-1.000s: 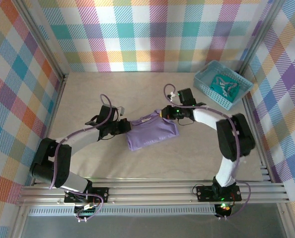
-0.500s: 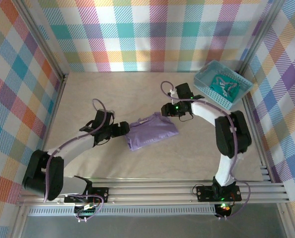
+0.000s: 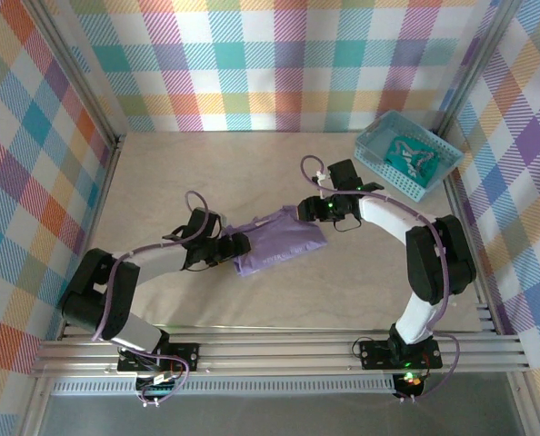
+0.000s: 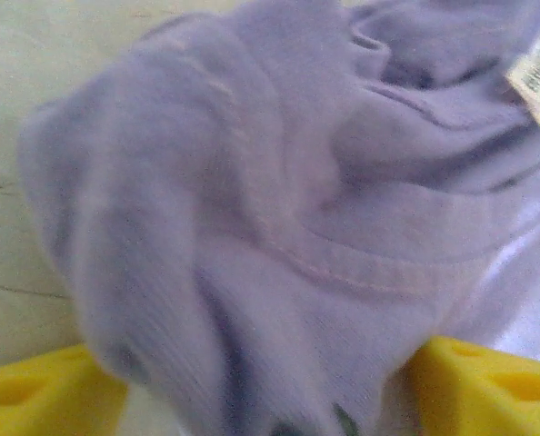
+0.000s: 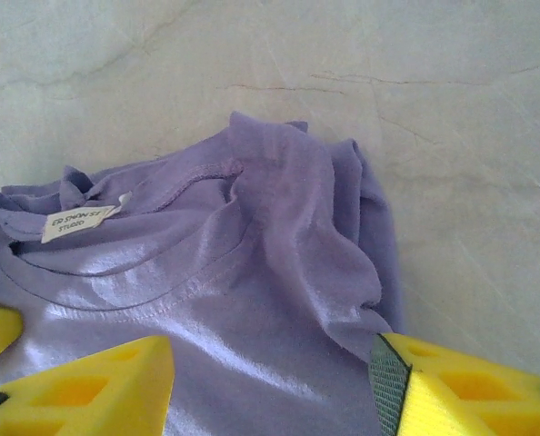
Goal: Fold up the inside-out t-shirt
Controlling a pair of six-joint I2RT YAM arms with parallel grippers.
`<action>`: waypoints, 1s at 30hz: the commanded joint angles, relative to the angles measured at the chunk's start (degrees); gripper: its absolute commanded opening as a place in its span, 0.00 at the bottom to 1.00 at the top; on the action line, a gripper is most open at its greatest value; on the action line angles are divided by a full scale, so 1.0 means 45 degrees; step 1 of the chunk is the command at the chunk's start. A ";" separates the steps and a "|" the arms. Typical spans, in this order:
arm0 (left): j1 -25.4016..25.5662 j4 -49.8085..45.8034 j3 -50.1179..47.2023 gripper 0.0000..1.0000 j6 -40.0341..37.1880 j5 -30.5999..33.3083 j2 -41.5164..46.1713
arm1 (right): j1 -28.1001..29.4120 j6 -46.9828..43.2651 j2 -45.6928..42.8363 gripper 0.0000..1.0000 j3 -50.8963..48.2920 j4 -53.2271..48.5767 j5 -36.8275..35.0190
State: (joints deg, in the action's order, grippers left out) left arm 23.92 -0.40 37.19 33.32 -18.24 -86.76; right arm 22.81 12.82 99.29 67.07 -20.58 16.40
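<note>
A pale table (image 3: pixel 161 173) with faint marble-like veins is walled on three sides by a checked cloth backdrop (image 3: pixel 252 64) in pink, teal, yellow and purple. In the far right corner of the table sits a small light-blue basket (image 3: pixel 388 175), turned at an angle to the walls. A crumpled teal garment (image 3: pixel 408 156) with white markings lies inside it. Silver metal rails (image 3: pixel 279 350) run along the near edge, and the veined surface shows close up (image 5: pixel 343 73).

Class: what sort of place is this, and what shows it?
Probably a robot training booth: pastel plaid fabric walls enclose a pale table, with white left arm and right arm bolted to a grooved aluminium rail.
</note>
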 commanded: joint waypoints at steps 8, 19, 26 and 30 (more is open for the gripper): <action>-0.0749 -0.1437 0.3311 0.09 -0.2441 0.0377 -0.1747 | -0.0050 0.0030 -0.0520 0.59 -0.0231 -0.0010 0.0632; -0.3133 -1.0868 1.3120 0.00 -0.8808 0.7694 -0.6530 | -0.0059 -0.0115 -0.2299 0.60 -0.1242 0.0174 0.0929; -0.5025 -1.3326 1.8709 0.00 -1.1739 1.1658 -0.9474 | -0.0067 -0.0056 -0.2558 0.61 -0.1964 0.0594 0.1112; -0.5744 -1.2888 2.0721 0.01 -1.2965 1.2512 -1.1101 | -0.0069 0.0039 -0.2382 0.61 -0.1936 0.0839 0.1329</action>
State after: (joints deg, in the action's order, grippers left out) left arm -0.21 -55.02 125.73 -17.65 30.09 -133.38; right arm 22.81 12.82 88.55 58.48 -18.87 20.40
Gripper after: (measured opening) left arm 0.068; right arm 0.607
